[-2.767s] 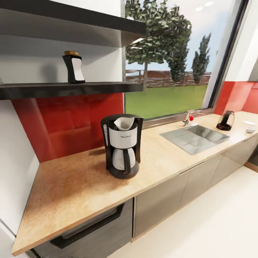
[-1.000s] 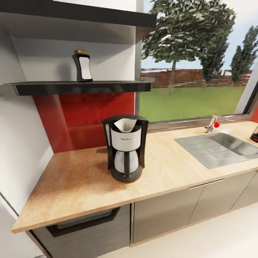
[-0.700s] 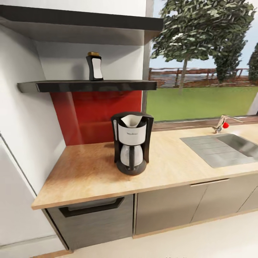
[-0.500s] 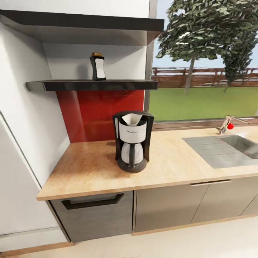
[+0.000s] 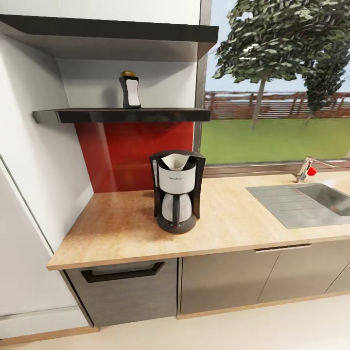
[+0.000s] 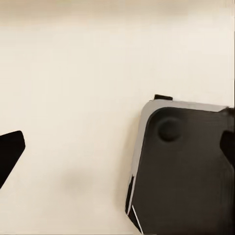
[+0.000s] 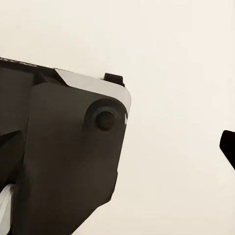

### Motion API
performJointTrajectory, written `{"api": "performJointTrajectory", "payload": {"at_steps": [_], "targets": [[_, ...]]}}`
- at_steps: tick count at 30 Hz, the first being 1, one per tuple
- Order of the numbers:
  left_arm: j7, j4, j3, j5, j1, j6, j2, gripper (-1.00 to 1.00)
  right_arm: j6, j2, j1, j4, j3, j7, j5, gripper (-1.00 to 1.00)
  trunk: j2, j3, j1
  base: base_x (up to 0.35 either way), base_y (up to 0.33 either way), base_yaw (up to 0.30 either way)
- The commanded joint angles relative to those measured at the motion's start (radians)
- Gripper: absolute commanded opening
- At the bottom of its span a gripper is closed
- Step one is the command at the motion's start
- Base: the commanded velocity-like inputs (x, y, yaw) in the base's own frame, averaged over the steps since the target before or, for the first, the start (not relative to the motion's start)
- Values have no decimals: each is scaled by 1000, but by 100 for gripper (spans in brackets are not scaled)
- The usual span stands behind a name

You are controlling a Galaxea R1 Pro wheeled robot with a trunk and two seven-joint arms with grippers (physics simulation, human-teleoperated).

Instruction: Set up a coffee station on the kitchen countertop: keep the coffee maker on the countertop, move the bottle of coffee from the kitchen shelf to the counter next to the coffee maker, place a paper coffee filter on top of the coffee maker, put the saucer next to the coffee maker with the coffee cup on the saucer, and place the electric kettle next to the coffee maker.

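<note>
Lower frame: wooden countertop (image 5: pixel 121 233). Centre: coffee maker (image 5: pixel 177 191) upright on it, paper coffee filter (image 5: pixel 175 161) seated in top. Right: sink (image 5: pixel 311 203), faucet (image 5: pixel 307 168) behind. Upper left: bottle of coffee (image 5: pixel 130 90) upright on shelf (image 5: pixel 121 115). Wrist views: pale floor, robot base; left and right grippers open and empty.

Coffee maker (image 5: pixel 177 192) carries a printed line — too blurred to read.
</note>
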Motion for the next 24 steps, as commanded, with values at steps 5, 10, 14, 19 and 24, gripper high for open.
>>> {"api": "performJointTrajectory", "payload": {"at_steps": [5,10,14,19,24], "targets": [[-1,-232,1,-46,-28,-115,-6,100,-24,7,0,-1,-8,-2,9,100,-2,-2,1,0,0,0],[-3,-452,-1,-50,-77,-139,-17,100,-76,9,0,1,-8,0,8,100,-2,-2,1,0,0,0],[-1,-630,-24,-45,-119,-132,-30,100,-96,10,0,1,-8,1,7,100,-2,-2,1,0,0,0],[1,-749,-73,-43,-170,-127,-38,100,-101,10,0,1,-8,2,7,100,-2,-2,1,0,0,0],[6,-842,-88,-47,-230,-113,-48,100,-102,14,0,1,-8,2,7,100,-2,-2,1,0,0,0]]}}
